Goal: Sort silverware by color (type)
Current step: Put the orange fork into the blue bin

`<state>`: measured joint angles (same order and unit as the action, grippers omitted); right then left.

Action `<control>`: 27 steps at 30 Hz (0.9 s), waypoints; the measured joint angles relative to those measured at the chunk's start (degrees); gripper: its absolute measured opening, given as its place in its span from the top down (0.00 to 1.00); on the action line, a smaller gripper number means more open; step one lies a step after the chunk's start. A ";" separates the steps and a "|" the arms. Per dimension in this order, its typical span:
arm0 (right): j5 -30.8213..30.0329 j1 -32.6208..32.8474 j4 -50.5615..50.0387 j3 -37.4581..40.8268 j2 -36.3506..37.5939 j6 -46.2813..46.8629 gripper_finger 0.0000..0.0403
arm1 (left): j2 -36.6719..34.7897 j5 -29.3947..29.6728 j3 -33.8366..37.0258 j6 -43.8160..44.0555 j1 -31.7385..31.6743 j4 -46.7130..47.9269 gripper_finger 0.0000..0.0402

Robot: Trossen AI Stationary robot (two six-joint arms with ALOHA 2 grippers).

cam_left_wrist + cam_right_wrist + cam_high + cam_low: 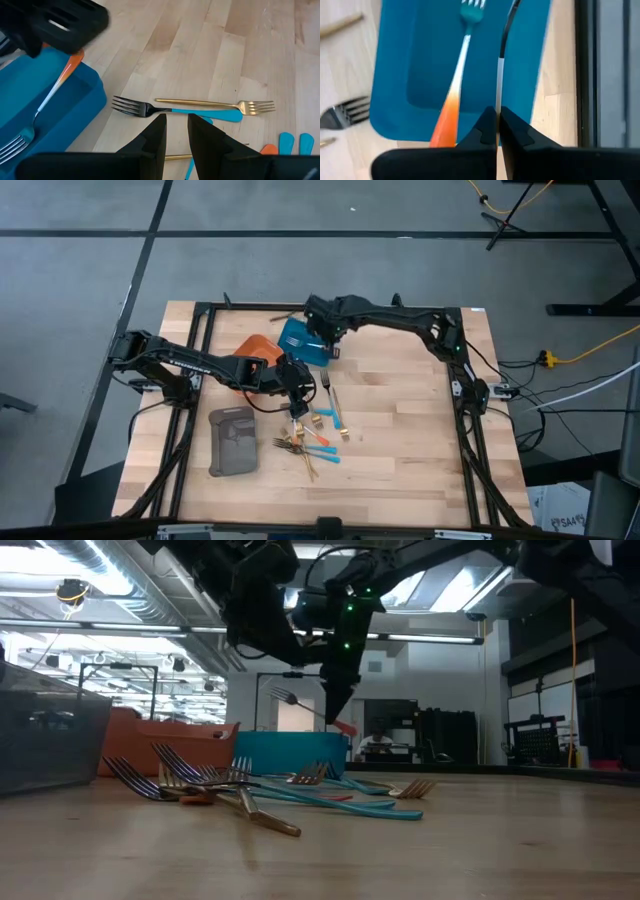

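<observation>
My right gripper [328,345] hangs over the blue tray [295,338], shut on an orange-handled fork [47,97]. My left gripper [296,402] hovers open above the loose silverware [312,442] at the table's middle, with nothing between its fingers. Below its fingertips [177,117] a blue-handled fork [200,113] and a gold fork [215,103] lie flat on the wood. In the low view the pile [250,790] of forks rests on the tabletop in front of the trays. My right gripper pinches the fork by its orange handle [74,62], around the handle's middle. The fingers come steeply from above and lie across the fork. The fork is clear of the blue tray and slanted, its tines [285,696] out to one side. The gripper's own fingers [485,125] hide the pinch point.
An orange tray [252,348] stands beside the blue one at the far middle. A grey tray [232,442] lies near the left front. Bare wood stretches across the table's right half and along its near edge.
</observation>
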<state>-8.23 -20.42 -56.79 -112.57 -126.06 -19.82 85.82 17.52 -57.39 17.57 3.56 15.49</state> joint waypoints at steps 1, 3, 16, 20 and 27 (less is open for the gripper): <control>-1.05 0.54 -0.02 0.33 0.00 -0.92 1.00 | 0.00 0.00 0.00 0.01 0.01 0.00 0.82; -2.79 1.51 0.00 0.76 0.00 -2.64 1.00 | 0.00 0.00 0.00 0.03 0.00 0.00 0.82; -6.32 3.10 3.25 0.89 0.00 -4.65 1.00 | 0.00 0.00 0.00 0.06 -0.01 0.00 0.82; -6.20 3.10 3.26 0.91 0.00 -4.60 1.00 | 0.00 0.00 0.00 0.06 0.01 0.00 0.82; -4.50 3.10 5.05 0.91 0.00 -4.46 1.00 | 0.00 0.00 0.00 0.06 0.01 0.00 0.82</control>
<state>-12.73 -17.32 -51.74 -111.66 -126.06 -24.29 85.82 17.52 -57.39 17.63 3.57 15.49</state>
